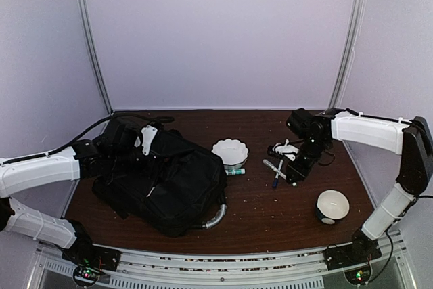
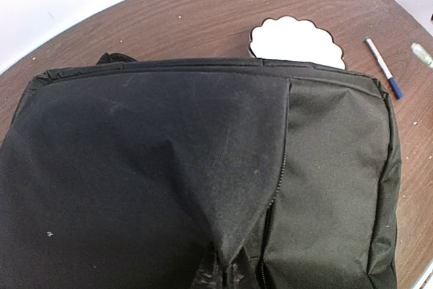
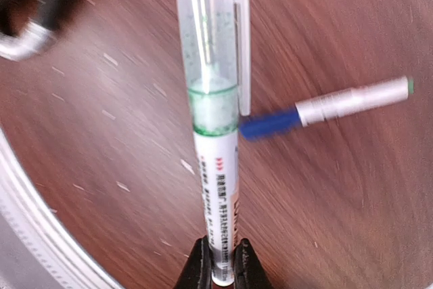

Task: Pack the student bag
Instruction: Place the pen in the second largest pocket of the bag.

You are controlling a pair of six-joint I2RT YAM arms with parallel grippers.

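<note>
1. Found left gripper (image 1: pixel 139 147) pinched shut on tented fabric of student bag (image 1: pixel 166 181), on the left half of the table (image 1: pixel 270 214).
2. Saw right gripper (image 3: pixel 220 265) clamped on green-banded pen (image 3: pixel 215 133), well apart from bag, right of scalloped bowl (image 1: pixel 230 150).
3. Noted bare wood near front edge.

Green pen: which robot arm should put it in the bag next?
Right. The right gripper pinches the green pen by its end between its fingers. The left gripper is shut on a fold of the student bag, so it looks busy holding the bag.

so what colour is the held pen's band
Green; the pen shows best in the right wrist view.
</note>
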